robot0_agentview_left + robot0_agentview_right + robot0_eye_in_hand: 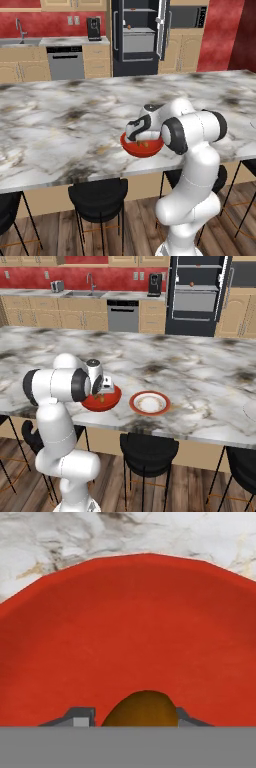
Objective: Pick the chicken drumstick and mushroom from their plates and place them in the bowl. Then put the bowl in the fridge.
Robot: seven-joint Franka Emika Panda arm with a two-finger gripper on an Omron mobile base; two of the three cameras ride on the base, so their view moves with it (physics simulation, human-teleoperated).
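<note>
The two-finger gripper [128, 719] hangs low inside the glossy all-red deep bowl [130, 632], which sits on the near edge of the grey-veined marble island counter [60, 125], and its grey fingertips [80, 717] flank a rounded brown piece of food [142, 708] whose lower part is cut off. Whether the jaws grip it or merely straddle it I cannot tell. In the base views the white arm [195, 150] hides much of the bowl; the orange-red-rimmed, white-centred round plate [149, 403] lies just beside it, and the tall black fridge [137, 35] stands open across the kitchen.

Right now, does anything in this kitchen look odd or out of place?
Only the tall black fridge at the back: its door stands wide open, unattended. Nothing looks spilled or broken; the glossy red bowl sits upright on the marble counter.
</note>
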